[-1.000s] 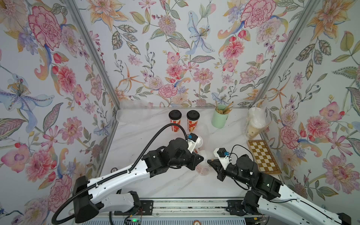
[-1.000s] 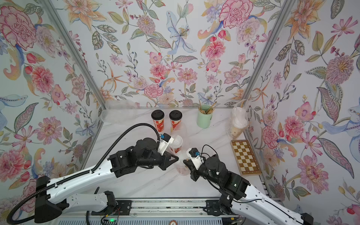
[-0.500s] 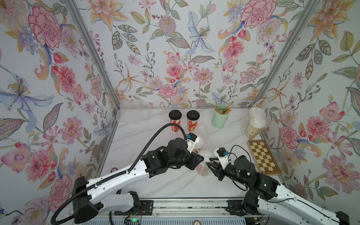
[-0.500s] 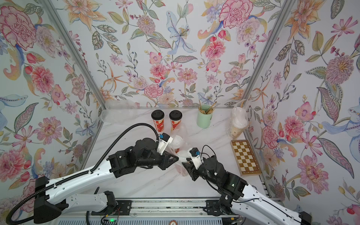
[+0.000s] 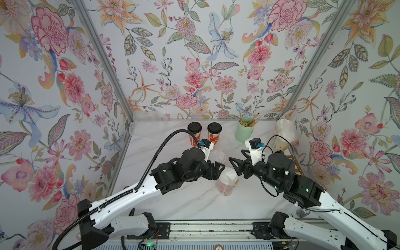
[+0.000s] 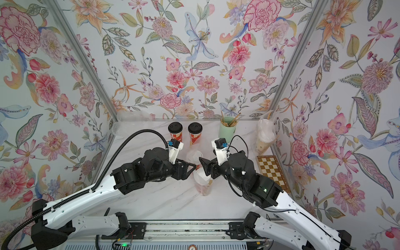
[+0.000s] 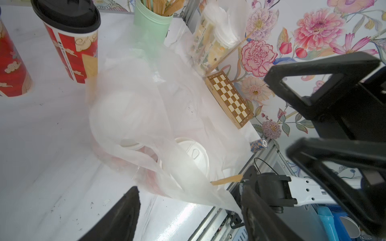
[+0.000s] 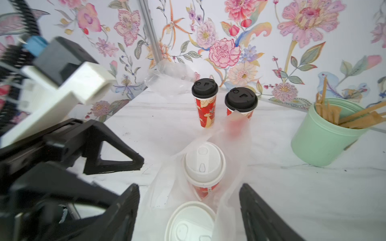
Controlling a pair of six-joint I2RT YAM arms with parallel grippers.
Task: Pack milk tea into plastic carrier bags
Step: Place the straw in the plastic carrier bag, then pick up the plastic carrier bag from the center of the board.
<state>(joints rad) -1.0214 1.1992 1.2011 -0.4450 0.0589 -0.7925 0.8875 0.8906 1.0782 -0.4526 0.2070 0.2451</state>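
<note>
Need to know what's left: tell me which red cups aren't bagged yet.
The two black-lidded cups at the back, standing bare on the table; the white-lidded red cups sit inside the bag.

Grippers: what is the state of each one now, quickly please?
Left gripper: open, holding nothing.
Right gripper: open, holding nothing.

The marble table [image 5: 173,201] carries a bag [image 7: 183,100] with two white-lidded cups [image 5: 229,177] at centre, two black-lidded cups [image 5: 194,132] at 12 o'clock, a straw cup [image 5: 244,132] at 1, bagged clear cups [image 5: 283,135] at 2, a chessboard [image 6: 271,171] at 3, spare bags [image 5: 149,122] at 11.
</note>
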